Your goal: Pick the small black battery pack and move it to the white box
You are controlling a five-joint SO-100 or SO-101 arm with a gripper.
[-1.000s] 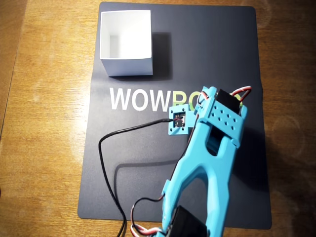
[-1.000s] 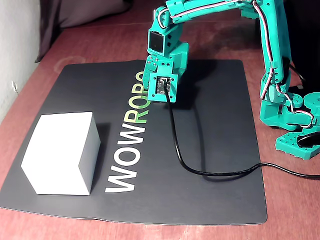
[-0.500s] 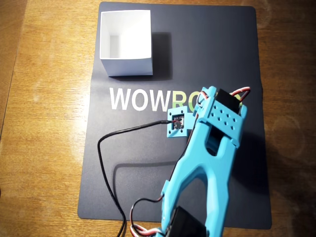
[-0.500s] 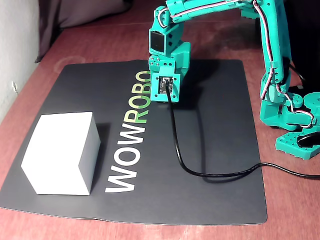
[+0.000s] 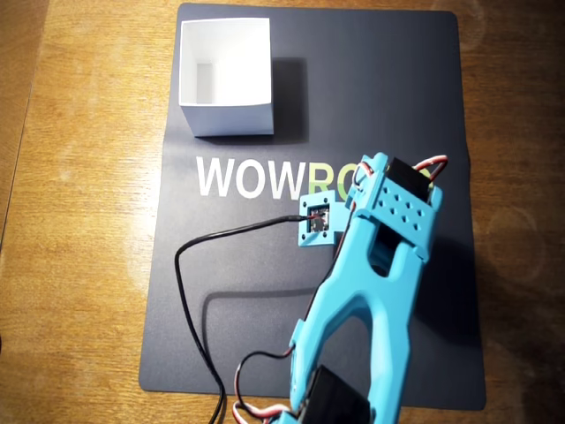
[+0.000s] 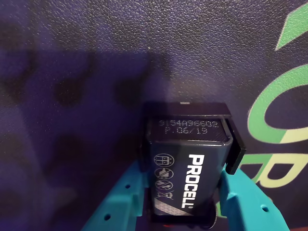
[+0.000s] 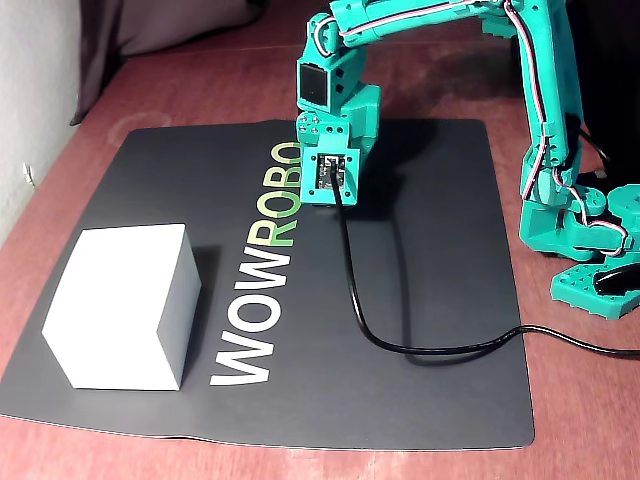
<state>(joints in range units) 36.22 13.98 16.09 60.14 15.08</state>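
Observation:
The small black battery pack (image 6: pixel 185 163), marked PROCELL, sits between the two teal fingers (image 6: pixel 120 192) of my gripper (image 6: pixel 187 161) in the wrist view, and the jaws press on both of its sides. It is at or just above the dark mat (image 6: pixel 96 72); I cannot tell which. In the overhead view the arm's wrist (image 5: pixel 393 208) covers the battery and the jaws. In the fixed view the gripper (image 7: pixel 345 190) is low over the mat by the green letters, with the battery hidden. The white box (image 5: pixel 231 119) stands open at the mat's far left in the overhead view and shows in the fixed view (image 7: pixel 125 300).
A black cable (image 5: pixel 190 291) loops from the wrist camera (image 5: pixel 318 221) across the mat toward the arm's base (image 7: pixel 590 270). The mat (image 7: pixel 430 300) carries WOWROBO lettering (image 7: pixel 262 290) and lies on a wooden table (image 5: pixel 79 221).

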